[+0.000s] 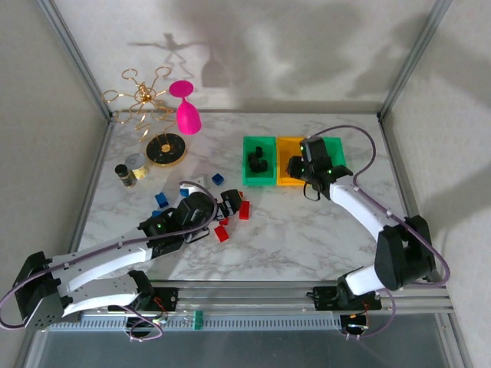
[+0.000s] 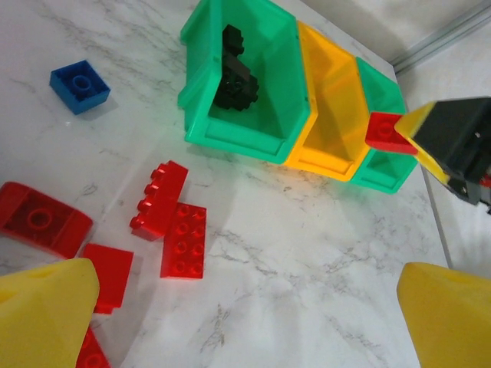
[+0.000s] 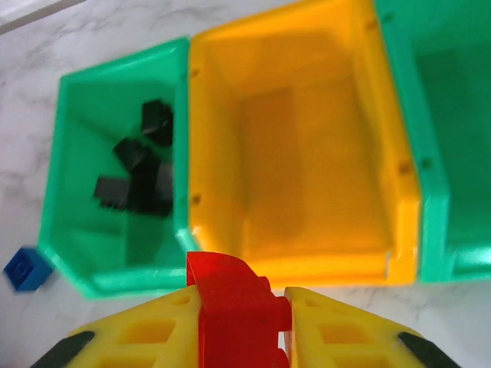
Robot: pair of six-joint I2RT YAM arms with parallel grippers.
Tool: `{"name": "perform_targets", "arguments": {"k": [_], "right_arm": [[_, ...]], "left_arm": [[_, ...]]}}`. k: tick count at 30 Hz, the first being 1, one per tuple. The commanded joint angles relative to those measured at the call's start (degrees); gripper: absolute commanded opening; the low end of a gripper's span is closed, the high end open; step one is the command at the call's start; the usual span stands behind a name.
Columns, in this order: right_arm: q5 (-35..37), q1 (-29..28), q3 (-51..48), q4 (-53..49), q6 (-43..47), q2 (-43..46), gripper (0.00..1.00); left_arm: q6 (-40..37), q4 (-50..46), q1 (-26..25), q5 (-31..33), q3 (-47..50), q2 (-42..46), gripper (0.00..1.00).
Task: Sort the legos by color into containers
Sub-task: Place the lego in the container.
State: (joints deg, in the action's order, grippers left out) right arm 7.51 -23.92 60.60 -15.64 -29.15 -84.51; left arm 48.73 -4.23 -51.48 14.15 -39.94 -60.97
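Three containers stand in a row at the back: a green bin (image 1: 259,182) holding black legos (image 3: 138,180), an orange-yellow bin (image 3: 299,153) and a second green bin (image 1: 335,149). My right gripper (image 3: 238,299) is shut on a red lego (image 3: 234,322), hanging just above the near rim of the orange-yellow bin (image 1: 288,149). My left gripper (image 2: 245,322) is open and high over bare table, with loose red legos (image 2: 182,240) just to its left. A blue lego (image 2: 80,86) lies farther off.
More red legos (image 1: 222,233) and blue legos (image 1: 161,199) are scattered mid-table by the left gripper (image 1: 232,205). At back left stand a black-and-gold disc stand (image 1: 166,149), a pink goblet (image 1: 186,115) and small jars (image 1: 126,172). Frame posts bound the table.
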Motion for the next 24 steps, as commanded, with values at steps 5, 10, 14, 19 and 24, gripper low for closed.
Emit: {"name": "perform_targets", "arguments": {"k": [5, 10, 14, 19, 24], "right_arm": [[1.58, 3.69, 9.51, 2.89, 5.47, -12.68, 0.29], [3.09, 4.26, 15.18, 2.5, 7.64, -19.9, 0.33], [2.87, 4.52, 17.27, 1.87, 8.22, -21.62, 0.39], [2.46, 4.49, 17.29, 1.19, 8.43, -19.75, 0.48], [-0.74, 4.22, 14.29, 1.23, 7.57, -14.89, 0.5]], "left_arm": [[-2.45, 4.21, 1.65, -1.6, -3.69, -4.4, 1.0], [-2.76, 4.84, 2.95, -2.33, -4.0, -5.52, 1.0], [-2.76, 4.73, 3.76, -2.95, -4.0, -5.36, 1.0], [-2.76, 4.58, 4.11, -2.89, -4.03, -4.75, 1.0], [-2.21, 4.44, 4.11, -3.34, -3.92, -3.96, 1.0]]}}
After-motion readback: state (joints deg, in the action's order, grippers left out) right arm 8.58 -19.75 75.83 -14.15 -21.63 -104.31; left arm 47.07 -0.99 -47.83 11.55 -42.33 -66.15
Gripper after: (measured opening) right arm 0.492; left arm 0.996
